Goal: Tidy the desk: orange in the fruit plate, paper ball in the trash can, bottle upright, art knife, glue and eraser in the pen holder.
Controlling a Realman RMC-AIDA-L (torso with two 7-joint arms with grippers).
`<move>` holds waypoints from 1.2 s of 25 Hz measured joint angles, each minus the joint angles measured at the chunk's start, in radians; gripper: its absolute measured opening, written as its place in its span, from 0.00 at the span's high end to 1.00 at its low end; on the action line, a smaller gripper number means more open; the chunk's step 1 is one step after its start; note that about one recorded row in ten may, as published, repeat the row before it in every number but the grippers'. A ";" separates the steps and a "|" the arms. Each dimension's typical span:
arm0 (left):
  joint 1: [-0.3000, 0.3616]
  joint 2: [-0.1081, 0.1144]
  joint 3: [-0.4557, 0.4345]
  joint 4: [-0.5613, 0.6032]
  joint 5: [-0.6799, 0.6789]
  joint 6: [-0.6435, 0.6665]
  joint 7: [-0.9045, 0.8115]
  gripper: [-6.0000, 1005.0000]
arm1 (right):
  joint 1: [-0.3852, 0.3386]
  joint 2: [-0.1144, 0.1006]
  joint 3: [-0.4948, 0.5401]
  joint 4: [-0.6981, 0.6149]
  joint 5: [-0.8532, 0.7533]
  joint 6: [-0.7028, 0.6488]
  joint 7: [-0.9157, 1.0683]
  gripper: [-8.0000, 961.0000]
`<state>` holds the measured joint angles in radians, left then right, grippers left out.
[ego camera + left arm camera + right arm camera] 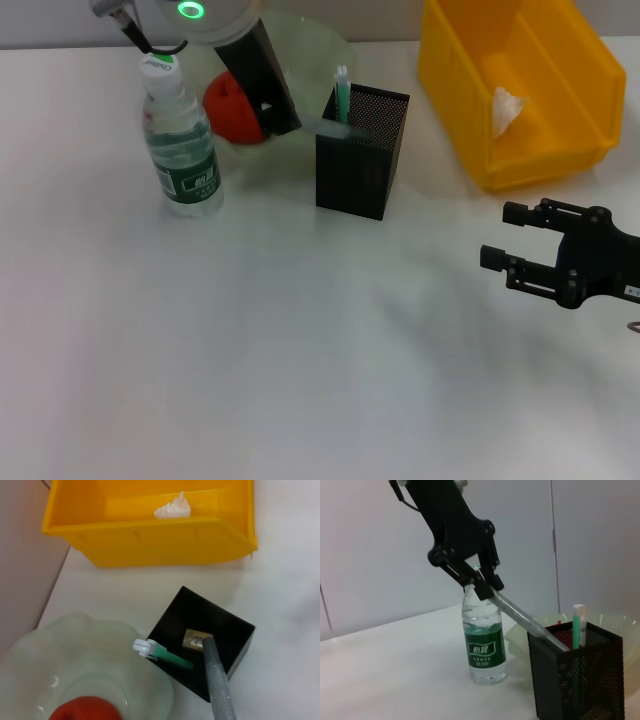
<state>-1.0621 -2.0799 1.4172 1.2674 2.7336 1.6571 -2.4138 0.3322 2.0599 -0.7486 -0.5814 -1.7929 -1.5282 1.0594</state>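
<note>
Your left gripper (485, 582) hangs above the pen holder (362, 150) and pinches the top end of a grey stick, most likely the art knife (525, 617). The knife leans steeply, and its lower end is already inside the mouth of the holder, near the eraser (192, 640) that lies on the bottom. A green-and-white stick, probably the glue (341, 95), stands in the corner nearest the fruit plate (320, 50).

The main risk, I think, is the tilt. If you release now, the knife can slide along the rim and tip out on the desk (300, 350), or it can push the light holder and move it. Better you bring it more vertical and lower before opening. Also watch the glue, because the knife passes just beside it and could knock it.

Around the holder it is crowded. The bottle (183, 140) stands upright close under your left arm, and a careless retreat may topple it. The orange (232, 108) is in the plate, just behind the arm. The paper ball (508, 108) is inside the trash can (520, 90). Your right gripper (510, 250) rests open over the desk at the right, away from everything.
</note>
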 joint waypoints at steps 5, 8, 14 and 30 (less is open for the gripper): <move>-0.009 0.000 0.008 -0.048 0.006 -0.041 0.000 0.79 | 0.006 0.002 0.000 0.000 0.000 -0.001 0.000 0.29; -0.010 0.000 0.006 -0.052 0.006 -0.050 0.000 0.79 | 0.011 0.002 0.000 0.000 0.000 -0.002 -0.001 0.29; -0.017 0.000 0.007 -0.053 0.004 -0.065 0.000 0.79 | 0.022 0.002 0.000 0.003 0.000 -0.003 -0.001 0.29; 0.239 0.009 -0.182 0.091 -0.443 -0.103 0.183 0.33 | 0.035 0.001 0.021 0.003 0.000 -0.003 0.036 0.28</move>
<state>-0.8235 -2.0708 1.2353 1.3584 2.2908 1.5539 -2.2311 0.3672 2.0614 -0.7271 -0.5779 -1.7931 -1.5314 1.0949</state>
